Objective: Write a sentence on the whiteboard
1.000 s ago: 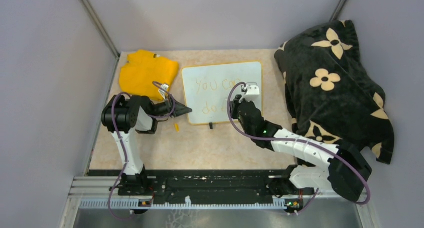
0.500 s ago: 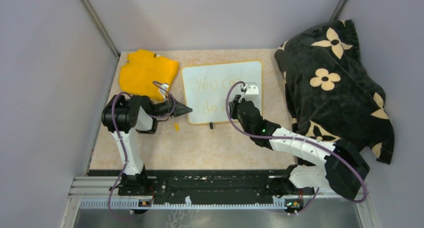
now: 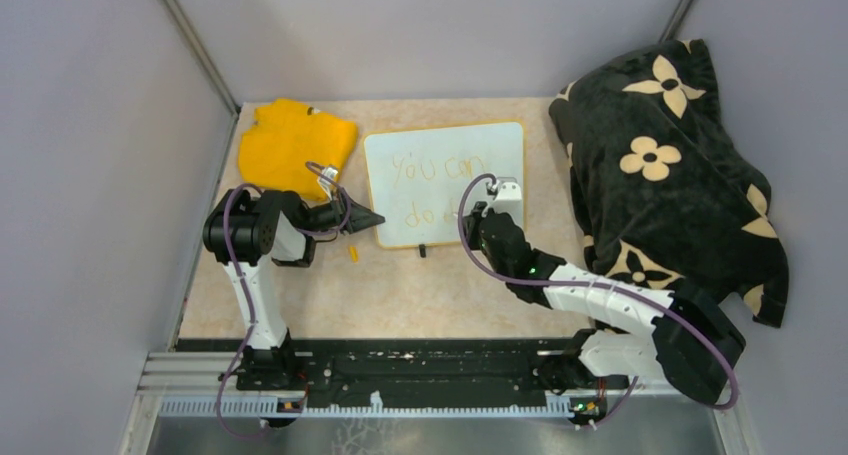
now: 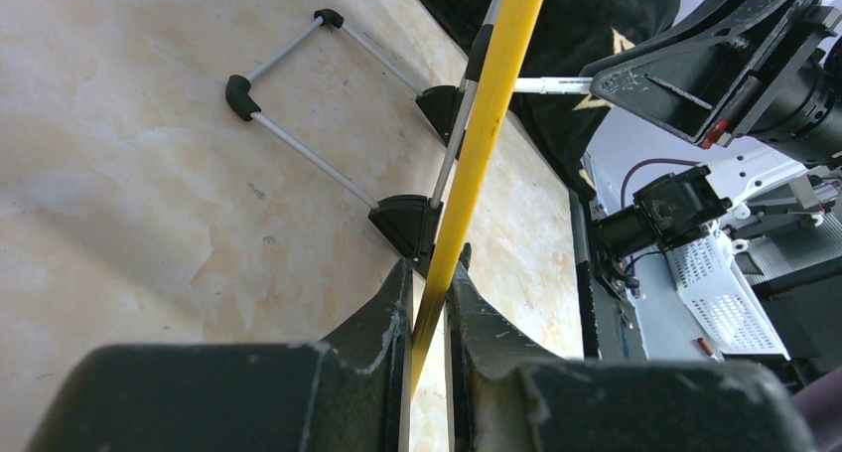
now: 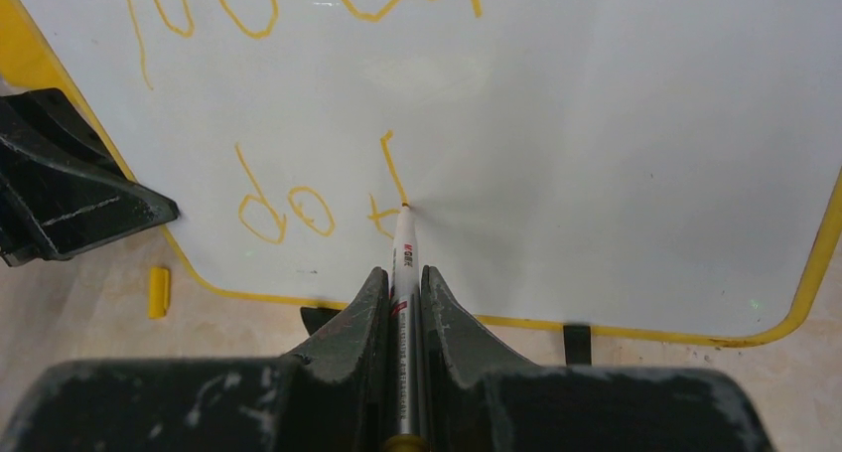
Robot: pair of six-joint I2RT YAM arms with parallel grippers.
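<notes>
While line 1 reads "you can" from overhead, line 2 is harder to follow: the right arm's wrist covers its end and only "do" and part of a third letter show. Far left, a yellow cloth (image 3: 295, 145) lies on the counter (image 3: 400, 295). The left tool (image 4: 429, 273) is clenched on the whiteboard (image 3: 430, 140) at its yellow left rim. A small yellow cap (image 3: 352, 253) lies near the board's near-left corner. The board sits mid-counter, a white face with rounded corners and 2 black feet. The sentence (image 5: 298, 209), in thin orange strokes, shows "do" plus a "t" in the right wrist view, with line 1 cut off above. The right tool (image 5: 402, 278) is grasping a white marker (image 5: 404, 248), tip touching the t's stroke. A flowered black blanket (image 3: 670, 165) is heaped at the right.
</notes>
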